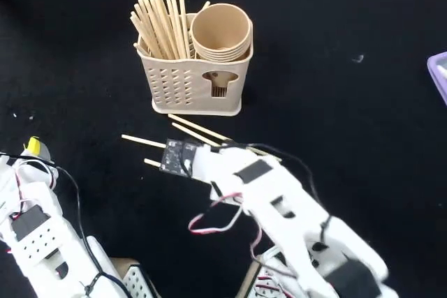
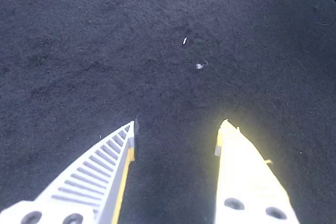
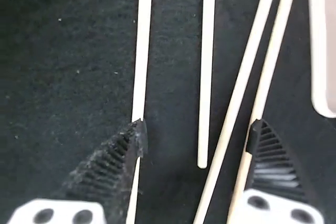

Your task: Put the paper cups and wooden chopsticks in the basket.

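Observation:
A beige slotted basket point(image 1: 187, 86) stands at the back of the table, with a bundle of wooden chopsticks point(image 1: 162, 27) in one half and stacked paper cups point(image 1: 221, 31) in the other. Several loose chopsticks point(image 1: 198, 128) lie on the black cloth in front of it. My right gripper point(image 1: 170, 157) is low over them and open. In the right wrist view its fingertips point(image 3: 197, 139) straddle two chopsticks point(image 3: 206, 66), and each finger point(image 3: 122, 156) overlaps another. My left gripper point(image 2: 178, 129) is open over bare cloth at the near left point(image 1: 29, 151).
The basket's corner point(image 3: 321, 45) is close beside the right gripper. A purple object point(image 1: 438, 75) sits at the table's right edge. Red and black cables point(image 1: 216, 211) hang from the right arm. Perforated stands point(image 1: 133, 278) sit at the front edge.

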Controlling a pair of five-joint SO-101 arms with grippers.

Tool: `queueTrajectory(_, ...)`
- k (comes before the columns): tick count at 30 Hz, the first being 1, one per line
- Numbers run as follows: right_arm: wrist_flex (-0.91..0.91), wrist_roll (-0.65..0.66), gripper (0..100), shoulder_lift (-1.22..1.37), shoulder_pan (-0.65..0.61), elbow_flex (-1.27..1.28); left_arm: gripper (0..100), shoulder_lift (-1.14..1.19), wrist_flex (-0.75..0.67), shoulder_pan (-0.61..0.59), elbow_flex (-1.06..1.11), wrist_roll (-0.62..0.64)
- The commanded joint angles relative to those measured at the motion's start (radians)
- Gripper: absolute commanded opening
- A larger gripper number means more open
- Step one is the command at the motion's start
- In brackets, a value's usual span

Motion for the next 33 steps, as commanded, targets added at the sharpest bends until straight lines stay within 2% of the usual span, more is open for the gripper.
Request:
queueTrajectory(1, -0.021, 0.048, 30.4, 0.105, -0.014, -0.094, 25, -0.014, -0.015, 0.002, -0.010, -0.006)
queueTrajectory(7, -0.017, 0.081, 28.2, 0.185, -0.015, -0.094, 25, -0.014, -0.015, 0.002, -0.012, -0.006)
queueTrajectory(13, -0.012, 0.077, 2.0, 0.113, -0.021, -0.068, 25, -0.014, -0.015, 0.002, -0.012, -0.006)
queueTrajectory(14, -0.012, 0.075, 0.8, 0.090, -0.021, -0.062, 25, -0.014, -0.015, 0.002, -0.012, -0.006)
queueTrajectory(20, 0.091, 0.074, 1.1, -0.127, -0.021, -0.012, 25, -0.014, -0.015, 0.002, -0.012, -0.006)
queueTrajectory(25, 0.166, 0.018, 1.1, -0.305, -0.023, 0.042, 25, -0.014, -0.015, 0.002, -0.012, -0.006)
queueTrajectory(30, 0.170, 0.014, 1.7, -0.360, -0.021, 0.120, 25, -0.014, -0.015, 0.002, -0.012, -0.006)
queueTrajectory(33, 0.175, 0.000, 10.1, -0.360, -0.021, 0.119, 25, -0.014, -0.015, 0.002, -0.012, -0.006)
